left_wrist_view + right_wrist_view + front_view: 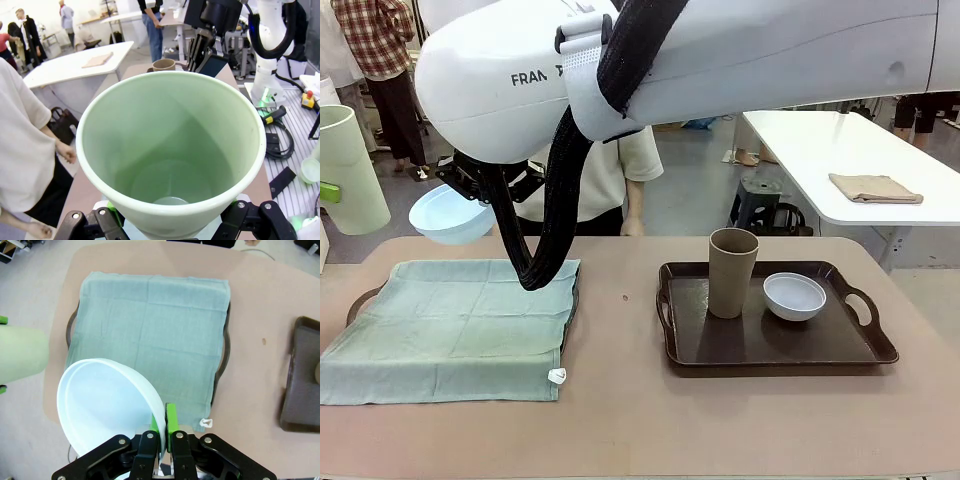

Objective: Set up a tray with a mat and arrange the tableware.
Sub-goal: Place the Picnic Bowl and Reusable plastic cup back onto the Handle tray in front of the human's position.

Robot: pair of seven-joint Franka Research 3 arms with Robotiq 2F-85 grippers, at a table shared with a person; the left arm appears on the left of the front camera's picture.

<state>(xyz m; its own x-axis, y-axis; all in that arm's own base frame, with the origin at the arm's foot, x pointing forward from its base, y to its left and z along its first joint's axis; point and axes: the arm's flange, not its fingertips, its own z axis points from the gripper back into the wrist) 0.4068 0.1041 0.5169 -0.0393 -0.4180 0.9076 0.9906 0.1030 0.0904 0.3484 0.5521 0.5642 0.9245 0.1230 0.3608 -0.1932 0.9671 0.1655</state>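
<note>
A green mat (450, 325) lies spread over a tray (358, 300) on the near left of the worktop (620, 410), and the tray's dark handles stick out at either side. Well apart on the right, a second tray (780, 365) carries a brown tumbler (732, 272) standing upright. A white bowl (794, 296) sits just beside the tumbler.

Higher up, over the left side of the mat, the right tool (164, 422) is clenched on the rim of a light blue bowl (450, 215), which hangs tilted in the air. Farther left, at the worktop's edge, the left tool (170, 216) grasps a pale green tumbler (170, 145) around its body, its mouth facing the wrist camera. Beyond the far edge stands a person (632, 160) in a white shirt.
</note>
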